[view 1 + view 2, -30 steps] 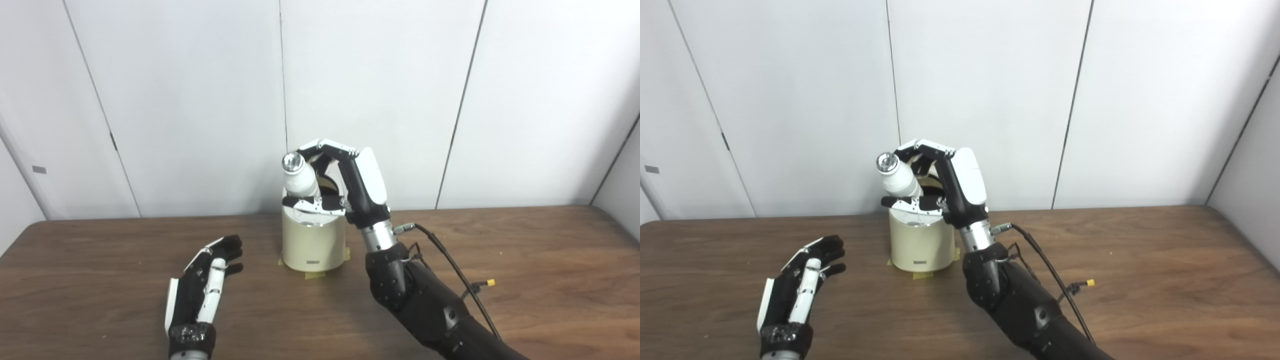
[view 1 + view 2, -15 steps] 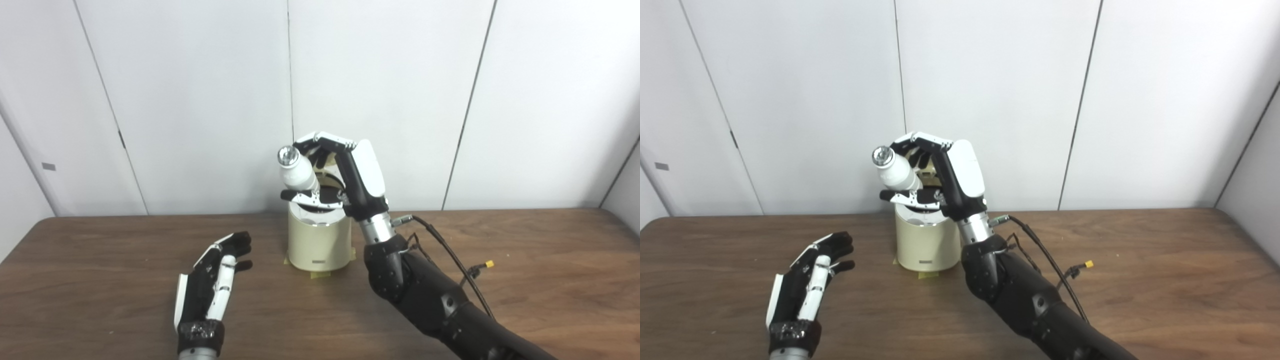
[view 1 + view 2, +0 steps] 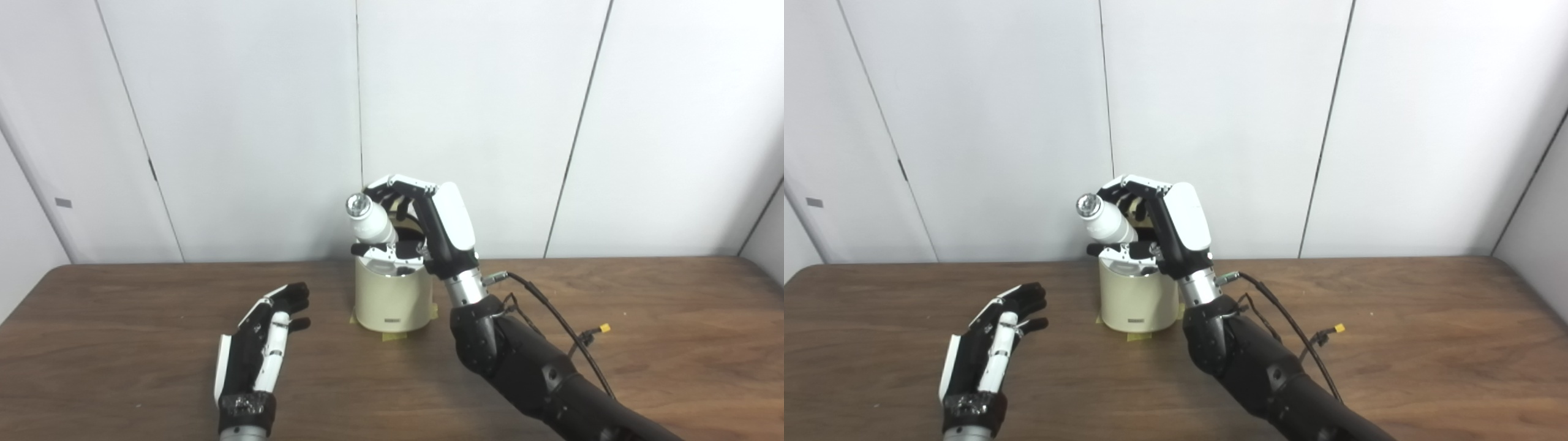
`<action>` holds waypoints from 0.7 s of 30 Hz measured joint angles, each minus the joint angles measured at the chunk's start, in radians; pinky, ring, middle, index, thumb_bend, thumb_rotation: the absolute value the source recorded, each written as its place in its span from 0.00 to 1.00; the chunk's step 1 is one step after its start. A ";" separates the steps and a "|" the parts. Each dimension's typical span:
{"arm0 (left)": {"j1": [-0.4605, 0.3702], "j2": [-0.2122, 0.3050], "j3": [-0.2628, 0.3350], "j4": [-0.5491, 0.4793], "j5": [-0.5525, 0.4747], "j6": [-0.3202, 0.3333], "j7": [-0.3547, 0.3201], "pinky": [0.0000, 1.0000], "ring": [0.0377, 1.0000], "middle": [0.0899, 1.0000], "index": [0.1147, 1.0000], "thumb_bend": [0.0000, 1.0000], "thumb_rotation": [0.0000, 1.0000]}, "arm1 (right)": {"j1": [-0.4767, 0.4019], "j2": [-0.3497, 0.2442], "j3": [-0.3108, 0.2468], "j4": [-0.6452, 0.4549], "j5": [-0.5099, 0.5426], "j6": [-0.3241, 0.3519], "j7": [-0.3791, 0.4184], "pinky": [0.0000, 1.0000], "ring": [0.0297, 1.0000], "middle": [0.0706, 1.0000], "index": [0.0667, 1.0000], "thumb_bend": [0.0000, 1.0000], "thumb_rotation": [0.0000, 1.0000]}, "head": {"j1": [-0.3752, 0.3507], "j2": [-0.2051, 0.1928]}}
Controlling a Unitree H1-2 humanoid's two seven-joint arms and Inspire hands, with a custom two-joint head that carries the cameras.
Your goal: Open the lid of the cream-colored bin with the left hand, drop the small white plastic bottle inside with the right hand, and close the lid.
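Bottle [image 3: 371, 223], small and white with its silvery cap tilted up to the left, sits in the right hand [image 3: 429, 229], whose fingers [image 3: 401, 182] curl around it just above the open cream-colored bin [image 3: 393, 297]. Left hand [image 3: 260, 343] hovers near the bin above the wooden surface [image 3: 122, 343], fingers together, partly curled and holding nothing.

The bin [image 3: 392, 300] is cream, sitting on yellow tape [image 3: 392, 335]. The bottle [image 3: 372, 223] is white with a silvery cap. Both the left robot hand [image 3: 260, 349] and the right robot hand [image 3: 429, 229] are black and white. The table [image 3: 122, 343] is dark brown woodgrain, the wall panels [image 3: 245, 122] white.
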 measured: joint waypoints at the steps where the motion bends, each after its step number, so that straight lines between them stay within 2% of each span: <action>1: 0.000 0.000 0.000 0.000 0.000 0.000 0.000 0.71 0.77 0.74 0.69 0.23 0.68 | 0.000 -0.001 0.002 0.001 0.000 0.000 -0.001 0.23 0.37 0.45 0.50 0.51 0.00 | -0.002 0.000; 11: 0.005 0.000 0.000 0.000 0.002 0.000 0.000 0.69 0.76 0.73 0.68 0.22 0.67 | 0.003 -0.012 0.005 0.017 -0.002 0.000 -0.002 0.23 0.34 0.46 0.51 0.51 0.00 | 0.005 0.000; 15: 0.007 -0.001 -0.002 0.000 0.008 0.000 0.001 0.69 0.76 0.73 0.68 0.22 0.66 | 0.005 -0.021 0.005 0.017 0.004 0.000 -0.001 0.28 0.36 0.46 0.50 0.51 0.00 | 0.008 0.000; 16: 0.007 -0.001 -0.003 0.000 0.008 0.000 0.001 0.70 0.76 0.73 0.68 0.22 0.66 | 0.005 -0.022 0.005 0.017 0.005 0.000 -0.001 0.26 0.35 0.46 0.51 0.51 0.00 | 0.009 0.000; 17: 0.008 -0.002 -0.004 0.000 0.009 0.000 0.001 0.70 0.76 0.73 0.68 0.22 0.66 | 0.005 -0.024 0.005 0.017 0.005 0.000 -0.001 0.23 0.39 0.43 0.50 0.51 0.00 | 0.011 0.000; 21: 0.011 -0.003 -0.010 -0.002 0.022 0.000 0.001 0.71 0.77 0.73 0.68 0.22 0.67 | 0.006 -0.024 0.006 0.020 0.006 0.000 -0.001 0.25 0.35 0.46 0.51 0.51 0.00 | 0.015 -0.002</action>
